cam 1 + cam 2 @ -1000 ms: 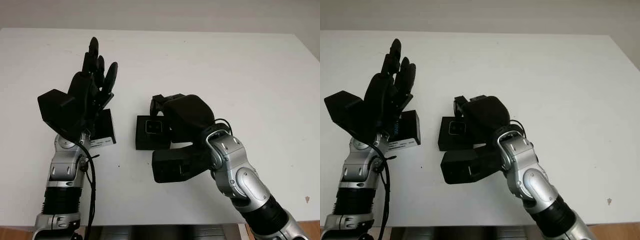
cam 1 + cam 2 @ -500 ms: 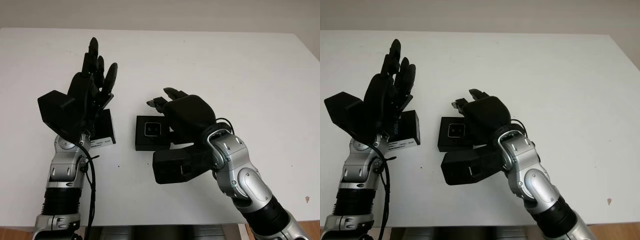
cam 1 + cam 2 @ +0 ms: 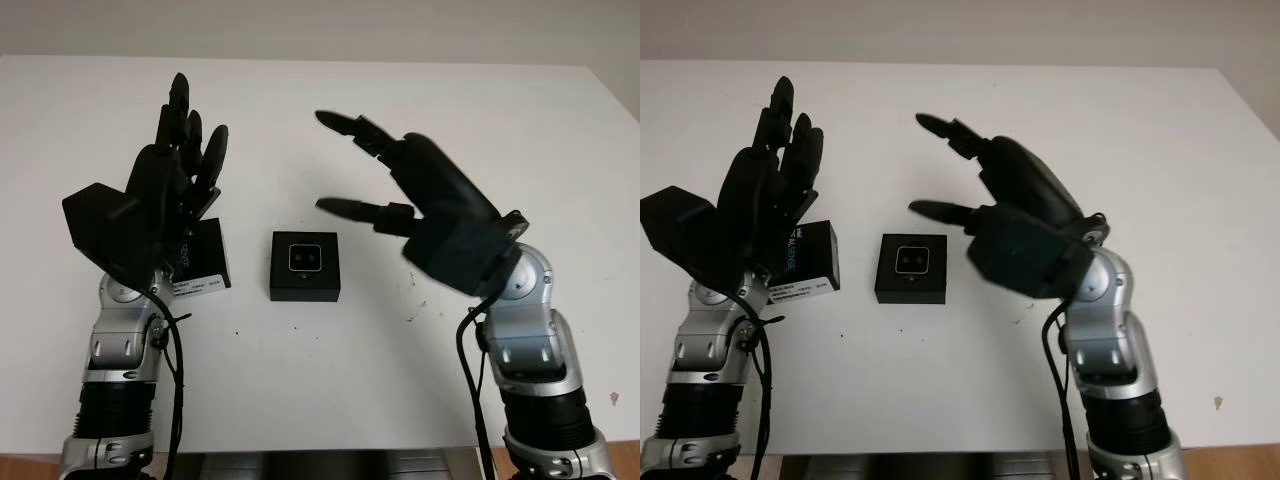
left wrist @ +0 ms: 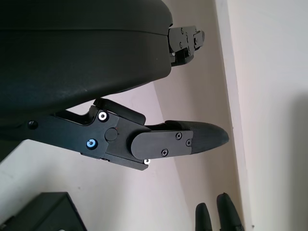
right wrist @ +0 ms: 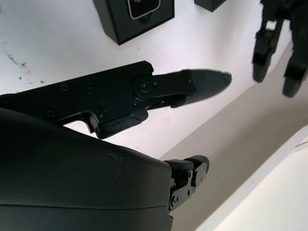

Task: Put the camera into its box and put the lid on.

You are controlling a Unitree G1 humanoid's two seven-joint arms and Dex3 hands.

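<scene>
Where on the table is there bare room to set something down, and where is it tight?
Free: the far strip of the white table beyond both hands, the stretch to the right of the right hand, and the near strip in front of the box with the camera. Crowded: the middle left, where the lid sits partly under the open left hand, only a narrow gap from the box.

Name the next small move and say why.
Probably bring the left hand down onto the lid to grasp it. The camera already sits in the open box at the table's middle, and the lid lies apart, to the box's left, partly under the raised, open left hand. The right hand is open, lifted off to the box's right.
</scene>
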